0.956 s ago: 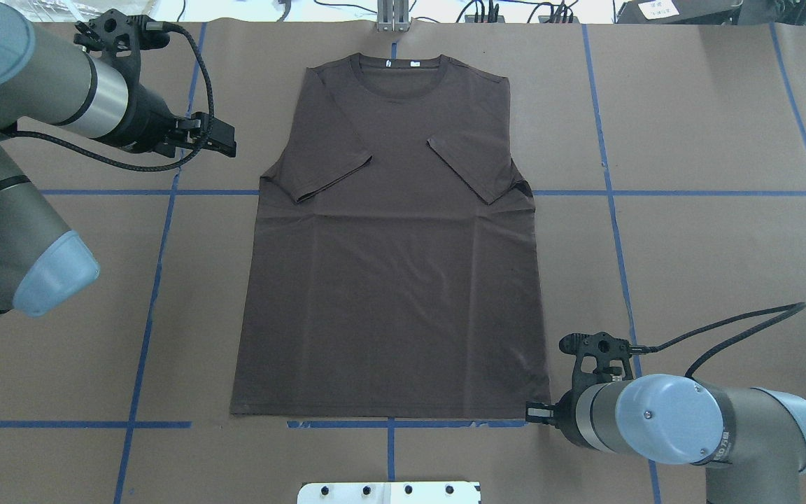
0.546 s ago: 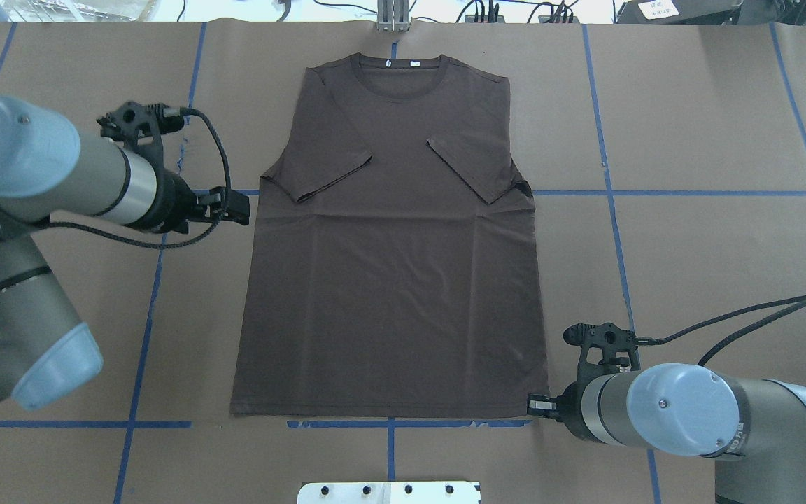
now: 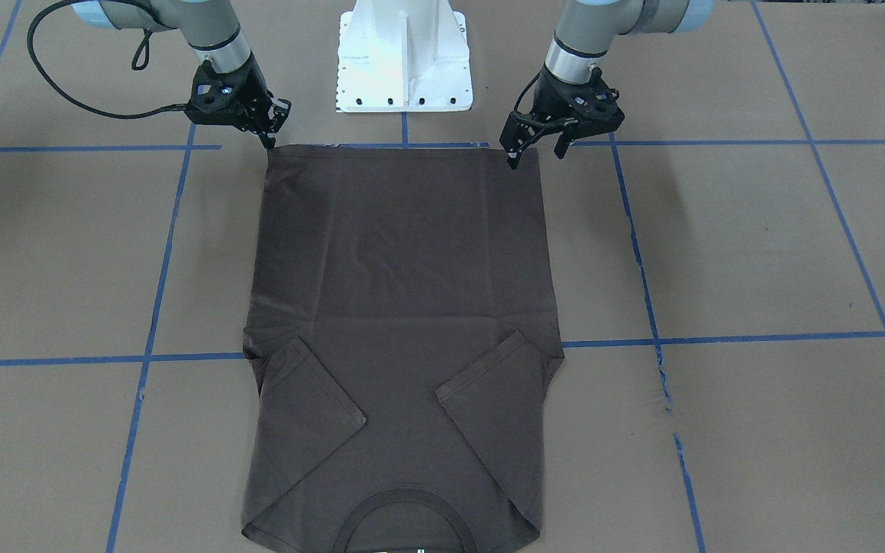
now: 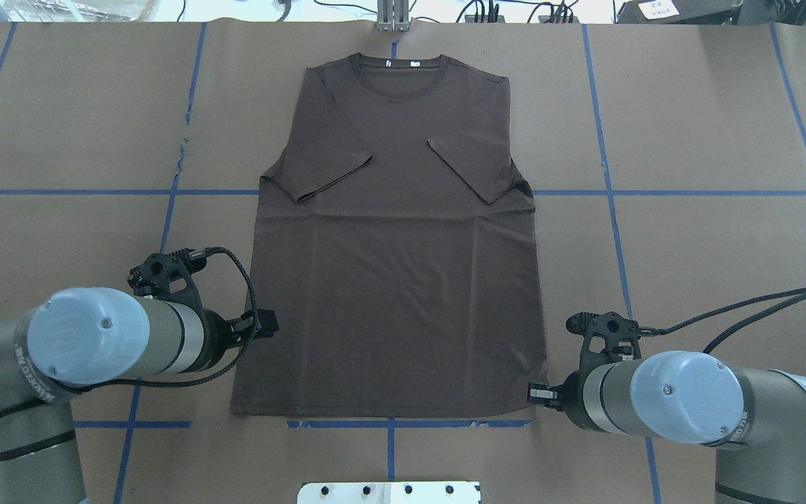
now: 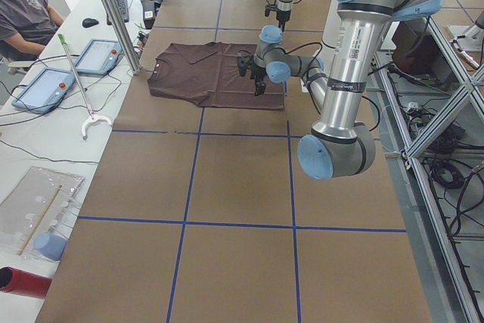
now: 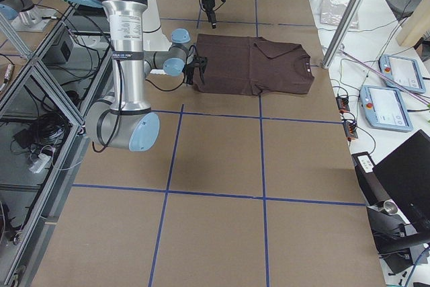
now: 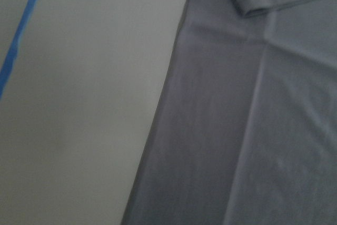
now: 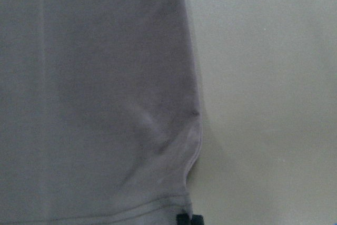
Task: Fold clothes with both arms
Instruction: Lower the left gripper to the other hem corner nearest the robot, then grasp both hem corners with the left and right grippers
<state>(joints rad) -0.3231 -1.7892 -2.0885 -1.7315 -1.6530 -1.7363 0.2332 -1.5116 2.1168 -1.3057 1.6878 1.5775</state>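
The dark brown T-shirt [image 4: 396,280] lies flat on the brown paper with both sleeves folded inward. Its collar points away from the robot and its hem is nearest the base [image 3: 404,230]. My left gripper [image 4: 268,325] hangs open beside the shirt's left edge, a little up from the hem corner. In the front view the left gripper [image 3: 537,156] shows its fingers spread. My right gripper [image 4: 536,396] is shut on the hem's right corner, which puckers slightly [image 8: 192,130]. The right gripper's fingers [image 3: 268,138] look closed there.
The white pedestal base [image 3: 404,61] stands just behind the hem. Blue tape lines [image 4: 165,231] grid the table. A metal post [image 4: 392,17] rises beyond the collar. A side table with tablets [image 5: 45,88] and a seated person [image 5: 23,5] lies beyond the collar end.
The left arm swung from the far left, near the collar end, down along the shirt's left edge toward the hem. The right gripper stayed at the hem corner, nudging it slightly inward.
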